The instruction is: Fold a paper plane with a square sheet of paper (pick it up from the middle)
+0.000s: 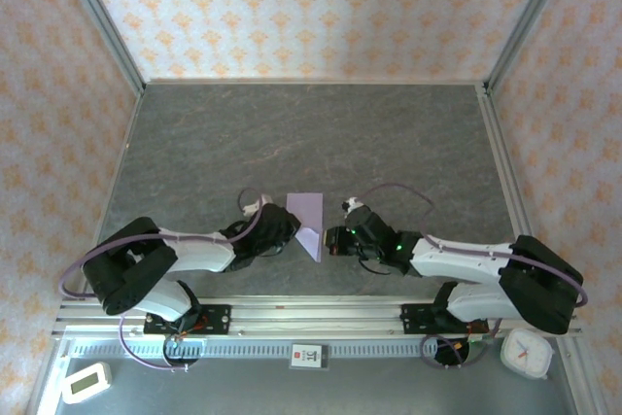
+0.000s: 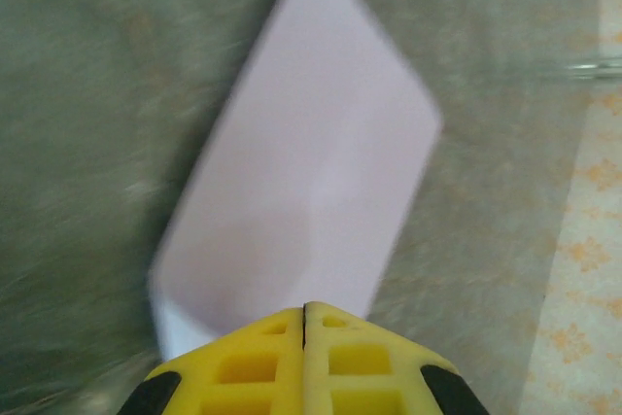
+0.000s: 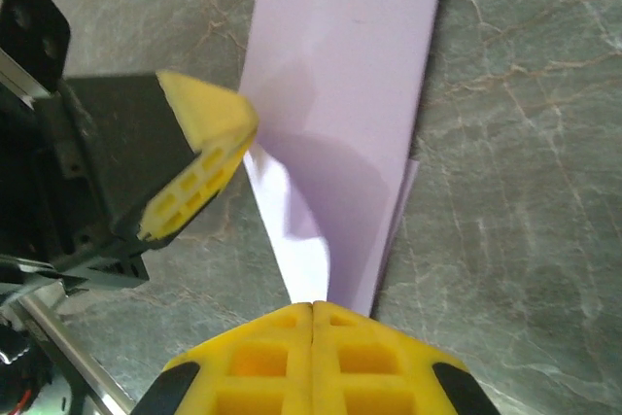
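Yellow fingertips of the right gripper point(image 3: 313, 310), pressed together, are just off the paper's point(image 3: 340, 94) right edge. The left gripper point(image 3: 241, 133), also closed, touches its side. It lies by the table's point(image 1: 408, 143) near edge, midway along, seemingly half-folded, with wings left to make.

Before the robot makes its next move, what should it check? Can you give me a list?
1. Sheet of paper lies on the table between both arms: ok.
2. Plane finished: not ok, the paper is only partly folded, with layers showing.
3. Left gripper shut: ok.
4. Right gripper shut: ok.
5. Either gripper pinching the paper: cannot tell, the tips sit right at its edge.
6. Left wrist view sharp: not ok, it is blurred.
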{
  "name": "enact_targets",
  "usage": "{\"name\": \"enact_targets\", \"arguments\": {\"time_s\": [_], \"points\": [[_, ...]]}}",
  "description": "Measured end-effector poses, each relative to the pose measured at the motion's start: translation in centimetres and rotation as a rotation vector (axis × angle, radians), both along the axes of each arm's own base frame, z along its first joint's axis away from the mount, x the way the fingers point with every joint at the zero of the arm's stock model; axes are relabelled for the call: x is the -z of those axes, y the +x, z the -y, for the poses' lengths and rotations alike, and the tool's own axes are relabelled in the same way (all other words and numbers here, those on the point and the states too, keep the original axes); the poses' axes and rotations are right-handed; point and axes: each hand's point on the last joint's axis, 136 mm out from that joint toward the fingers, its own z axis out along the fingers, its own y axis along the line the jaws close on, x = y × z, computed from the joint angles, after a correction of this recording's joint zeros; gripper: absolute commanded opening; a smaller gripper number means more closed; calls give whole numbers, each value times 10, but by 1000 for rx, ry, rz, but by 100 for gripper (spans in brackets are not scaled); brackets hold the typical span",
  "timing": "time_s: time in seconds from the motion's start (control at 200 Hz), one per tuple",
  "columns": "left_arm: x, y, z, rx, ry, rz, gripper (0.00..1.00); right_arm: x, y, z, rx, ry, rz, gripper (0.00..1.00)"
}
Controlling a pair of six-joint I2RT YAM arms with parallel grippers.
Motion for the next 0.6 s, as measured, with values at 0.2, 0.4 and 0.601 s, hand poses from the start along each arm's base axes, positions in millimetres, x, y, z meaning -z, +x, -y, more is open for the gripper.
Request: {"name": "enact_targets", "arguments": {"time_s": [0.2,0.4,0.601], "points": [[-55,29,20,87,28,166,1,-11,-3,-10,1,70,12,0],[-51,26,-7,130,161,186,0,-8,-24,-30,-69,92,1,0],[-56,19,-30,174,273,221,0,17,-23,-40,-90,22,-30,0]]}}
